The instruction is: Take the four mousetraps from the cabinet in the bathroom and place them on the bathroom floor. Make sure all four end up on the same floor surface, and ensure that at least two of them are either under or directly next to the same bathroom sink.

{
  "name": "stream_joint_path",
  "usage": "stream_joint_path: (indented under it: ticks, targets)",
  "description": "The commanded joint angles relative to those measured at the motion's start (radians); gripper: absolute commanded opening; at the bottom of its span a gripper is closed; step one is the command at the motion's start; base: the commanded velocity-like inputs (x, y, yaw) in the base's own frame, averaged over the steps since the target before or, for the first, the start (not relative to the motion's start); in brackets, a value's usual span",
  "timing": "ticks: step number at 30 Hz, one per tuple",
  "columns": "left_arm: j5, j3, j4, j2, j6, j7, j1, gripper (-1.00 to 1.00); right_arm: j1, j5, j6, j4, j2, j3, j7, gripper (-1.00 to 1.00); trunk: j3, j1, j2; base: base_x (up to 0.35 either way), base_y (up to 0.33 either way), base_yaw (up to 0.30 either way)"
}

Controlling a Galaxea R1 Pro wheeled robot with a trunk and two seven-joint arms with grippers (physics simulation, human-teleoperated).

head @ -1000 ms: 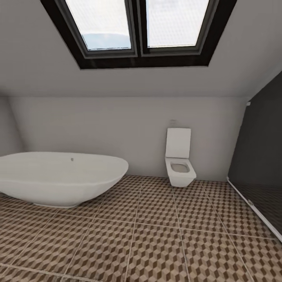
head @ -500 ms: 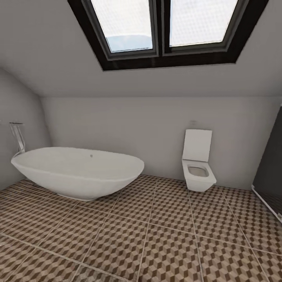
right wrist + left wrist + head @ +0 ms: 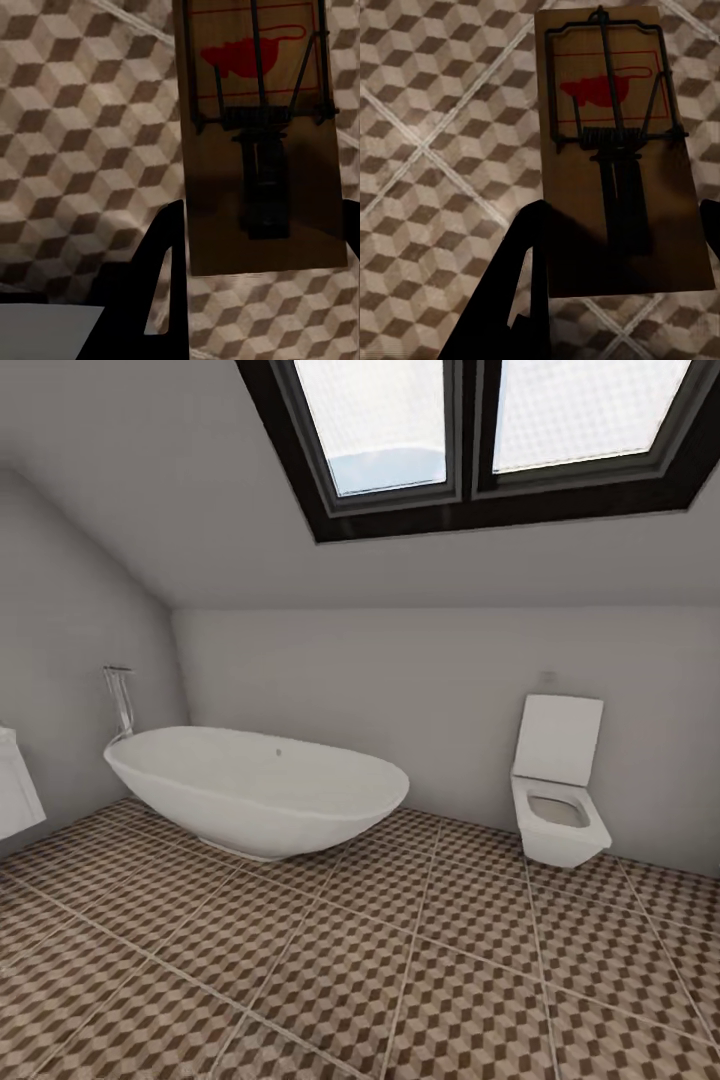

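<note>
In the left wrist view a brown wooden mousetrap (image 3: 607, 90) with a dark wire spring and a red print sits between the dark fingers (image 3: 521, 285) of my left gripper (image 3: 619, 255), which is shut on it above the cube-patterned bathroom floor (image 3: 427, 187). My right gripper (image 3: 259, 247) is shut on a second mousetrap (image 3: 255, 60) over the same tiles (image 3: 82, 135). In the head view a corner of the white wall-hung vanity with the sink (image 3: 15, 785) shows at the left edge. No other cabinet is in view.
A white oval bathtub (image 3: 260, 785) with a chrome standing tap (image 3: 120, 700) stands at the back left on the tiled floor (image 3: 380, 960). At the back right a white toilet (image 3: 558, 785) hangs on the wall. A dark-framed skylight (image 3: 480, 440) sits in the sloped ceiling.
The head camera has turned left, so bathtub and toilet have slid right in the picture. The tub's tap and the vanity corner have come into view; the dark wall at the right has left it.
</note>
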Motion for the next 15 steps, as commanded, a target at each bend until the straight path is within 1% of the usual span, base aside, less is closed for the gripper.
stream_joint_path:
  ticks: [1,15]
  targets:
    - [0.005,-0.004,0.001,0.000,-0.003,0.005,-0.001,-1.00,-0.001,-0.012,0.002,0.001,0.000,0.009,0.000,-1.00,-0.001,0.000,-0.001,0.000,0.000,0.290]
    - [0.005,-0.005,0.001,0.000,-0.003,0.005,-0.001,-1.00,0.000,-0.012,0.002,0.001,0.000,0.010,0.001,-1.00,-0.001,0.000,-0.001,0.000,0.000,0.290]
